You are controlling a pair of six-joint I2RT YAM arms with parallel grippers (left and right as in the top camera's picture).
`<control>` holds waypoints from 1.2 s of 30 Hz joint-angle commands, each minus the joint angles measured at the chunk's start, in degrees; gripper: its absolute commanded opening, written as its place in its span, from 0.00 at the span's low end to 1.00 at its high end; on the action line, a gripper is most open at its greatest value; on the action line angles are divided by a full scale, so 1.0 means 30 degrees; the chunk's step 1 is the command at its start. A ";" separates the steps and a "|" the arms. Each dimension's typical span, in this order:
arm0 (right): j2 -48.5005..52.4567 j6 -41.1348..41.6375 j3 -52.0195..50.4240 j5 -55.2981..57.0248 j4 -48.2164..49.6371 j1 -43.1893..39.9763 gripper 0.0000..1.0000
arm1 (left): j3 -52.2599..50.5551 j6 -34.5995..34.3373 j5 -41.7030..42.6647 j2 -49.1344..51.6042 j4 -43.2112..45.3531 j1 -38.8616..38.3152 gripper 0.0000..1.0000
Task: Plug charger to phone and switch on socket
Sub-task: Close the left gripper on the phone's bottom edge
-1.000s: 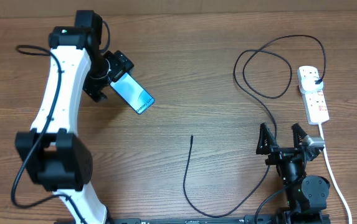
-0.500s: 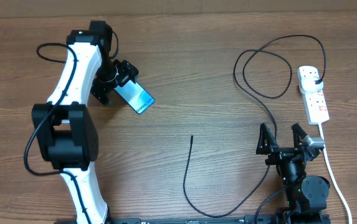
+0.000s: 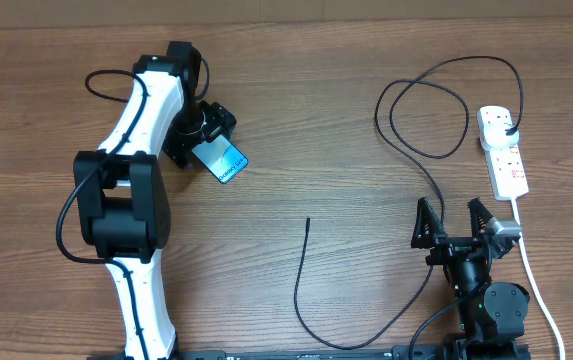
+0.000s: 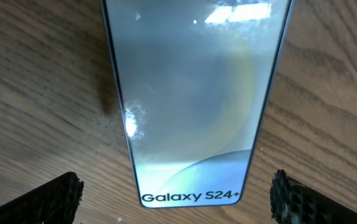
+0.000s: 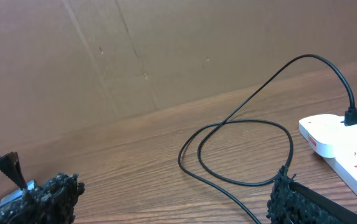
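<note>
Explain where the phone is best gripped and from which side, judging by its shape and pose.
Probably across its two long edges, coming down from above. The phone lies flat on the table, slim and narrow, so only those edges offer purchase. The open left gripper straddles its text end, a finger outside each edge.

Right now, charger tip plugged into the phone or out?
Out. The charger tip lies loose, well apart from the phone.

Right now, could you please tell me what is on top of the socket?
The charger's white plug sits in the far-end outlet of the socket, covering it. The remaining outlets look unoccupied, showing only red marks. Switch positions are too small to tell.
</note>
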 commanded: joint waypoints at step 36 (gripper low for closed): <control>-0.0189 -0.0117 -0.0197 0.0248 0.0102 0.0102 1.00 | 0.0379 -0.1960 -0.1683 0.0495 0.0831 -0.0306 1.00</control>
